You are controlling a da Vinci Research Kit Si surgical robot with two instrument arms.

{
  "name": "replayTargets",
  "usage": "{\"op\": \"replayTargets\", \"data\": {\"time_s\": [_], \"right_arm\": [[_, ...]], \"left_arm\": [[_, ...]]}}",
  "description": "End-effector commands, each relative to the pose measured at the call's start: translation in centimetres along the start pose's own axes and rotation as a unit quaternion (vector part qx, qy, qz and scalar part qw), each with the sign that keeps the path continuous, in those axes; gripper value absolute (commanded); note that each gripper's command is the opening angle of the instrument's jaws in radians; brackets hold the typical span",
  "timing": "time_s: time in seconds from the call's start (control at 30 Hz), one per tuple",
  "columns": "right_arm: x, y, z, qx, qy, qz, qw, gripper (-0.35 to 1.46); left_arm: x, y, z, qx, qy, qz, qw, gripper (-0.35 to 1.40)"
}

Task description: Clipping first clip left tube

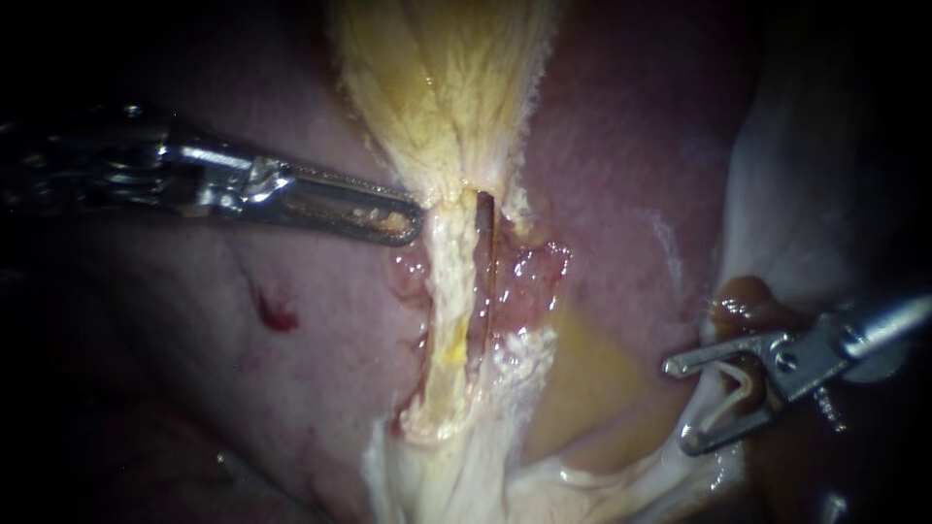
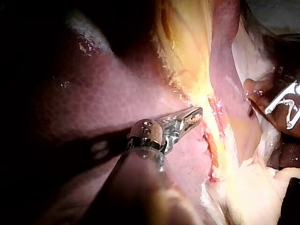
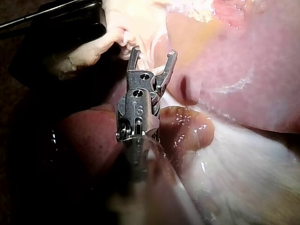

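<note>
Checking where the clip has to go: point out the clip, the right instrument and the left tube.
clip (image 1: 726, 411), endoscope view, its pale lower leg.
right instrument (image 1: 680, 406), endoscope view, midway between its jaw tips.
left tube (image 1: 449, 291), endoscope view, its pale middle stretch.

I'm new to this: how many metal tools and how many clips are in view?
Slender silver metal instruments: 2, the left instrument and the right instrument
Clips: 1, a pale V-shaped clip held between the right instrument's jaws
Total: 3

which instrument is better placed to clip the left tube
Right: the right instrument holds a clip in its jaws, pointed toward the left tube. The left instrument sits at the gallbladder and carries none.
</note>
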Motion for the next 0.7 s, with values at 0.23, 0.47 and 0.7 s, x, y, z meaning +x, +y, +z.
{"op": "replayTargets", "data": {"time_s": [0.23,0.47,0.7], "right_arm": [[0.00,0.00,0.00,0.000,0.000,0.000,1.0000,0.50],[0.00,0.00,0.00,0.000,0.000,0.000,1.0000,0.50],[0.00,0.00,0.00,0.000,0.000,0.000,1.0000,0.50]], "left_arm": [[-0.06,-0.03,-0.16,0.005,0.002,-0.005,1.0000,-0.35],[-0.28,-0.13,-0.56,0.002,-0.002,-0.011,0.9999,-0.35],[-0.39,-0.16,-0.82,-0.001,-0.011,-0.015,0.9998,-0.35]]}}
